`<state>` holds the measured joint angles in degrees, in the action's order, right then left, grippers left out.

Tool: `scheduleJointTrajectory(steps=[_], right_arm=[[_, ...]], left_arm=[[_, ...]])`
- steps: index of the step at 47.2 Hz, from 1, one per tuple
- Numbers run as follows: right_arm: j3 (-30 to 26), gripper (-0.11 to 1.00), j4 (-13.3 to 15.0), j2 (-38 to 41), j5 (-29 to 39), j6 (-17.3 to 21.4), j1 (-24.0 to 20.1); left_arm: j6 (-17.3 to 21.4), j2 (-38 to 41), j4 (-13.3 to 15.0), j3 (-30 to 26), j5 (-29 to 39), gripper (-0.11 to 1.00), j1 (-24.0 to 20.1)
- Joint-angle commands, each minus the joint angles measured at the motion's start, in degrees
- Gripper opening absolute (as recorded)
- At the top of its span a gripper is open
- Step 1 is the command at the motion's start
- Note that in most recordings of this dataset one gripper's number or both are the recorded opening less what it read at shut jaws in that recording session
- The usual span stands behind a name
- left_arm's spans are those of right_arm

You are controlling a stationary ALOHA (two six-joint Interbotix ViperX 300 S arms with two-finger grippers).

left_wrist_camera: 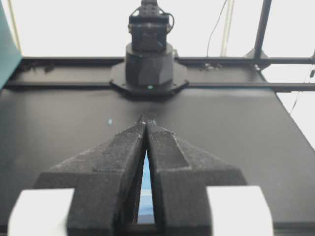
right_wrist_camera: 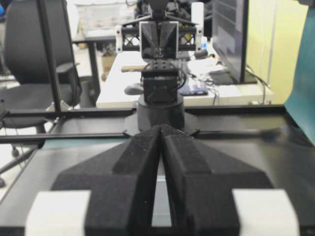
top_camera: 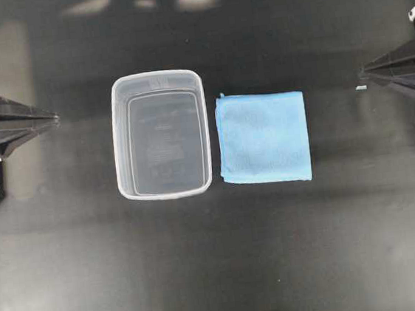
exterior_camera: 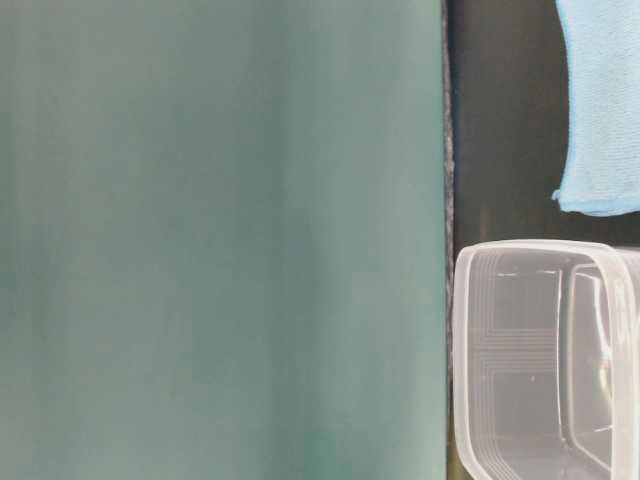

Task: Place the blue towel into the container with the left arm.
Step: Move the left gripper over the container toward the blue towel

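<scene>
The blue towel (top_camera: pixel 263 138) lies flat on the black table, folded to a rough square, just right of the container (top_camera: pixel 122 142), a clear empty tub. The two are close but apart. In the table-level view the towel (exterior_camera: pixel 605 110) shows above the container (exterior_camera: pixel 480 330). My left gripper (top_camera: pixel 54 119) is shut and empty at the left edge, well away from the tub. My right gripper (top_camera: pixel 362 74) is shut and empty at the right edge, beyond the towel. In the left wrist view the gripper (left_wrist_camera: pixel 146 122) has its jaws together; a blue sliver of towel (left_wrist_camera: pixel 145 189) shows through the gap behind the tips. The right wrist view shows the gripper (right_wrist_camera: pixel 162 128) shut too.
The other arm's base (left_wrist_camera: pixel 148 69) stands at the table's far edge in the left wrist view, and the opposite base (right_wrist_camera: pixel 160 105) in the right wrist view. A teal panel (exterior_camera: pixel 220 240) fills the left of the table-level view.
</scene>
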<state>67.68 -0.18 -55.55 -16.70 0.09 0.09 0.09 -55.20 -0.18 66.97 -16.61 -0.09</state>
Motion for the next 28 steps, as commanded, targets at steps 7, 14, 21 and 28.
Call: scheduleJointTrajectory(steps=[7, 14, 21, 28], right_arm=[[-0.88, 0.00, -0.62, -0.88, 0.00, 0.44, 0.53], [-0.53, 0.00, -0.70, -1.76, 1.49, 0.70, 2.72], [0.00, 0.00, -0.70, -2.55, 5.01, 1.76, 4.57], [0.79, 0.01, -0.79, -3.87, 8.35, 2.99, 5.80]], left_arm=[[-2.81, 3.96, -2.29, -6.86, 3.43, 0.00, -2.29], [-3.16, 8.88, -2.29, -12.83, 9.05, 0.00, -2.46], [-2.37, 15.91, -2.37, -20.21, 18.11, 0.00, -2.72], [-2.37, 23.47, -2.37, -27.16, 26.10, 0.00, -2.72]])
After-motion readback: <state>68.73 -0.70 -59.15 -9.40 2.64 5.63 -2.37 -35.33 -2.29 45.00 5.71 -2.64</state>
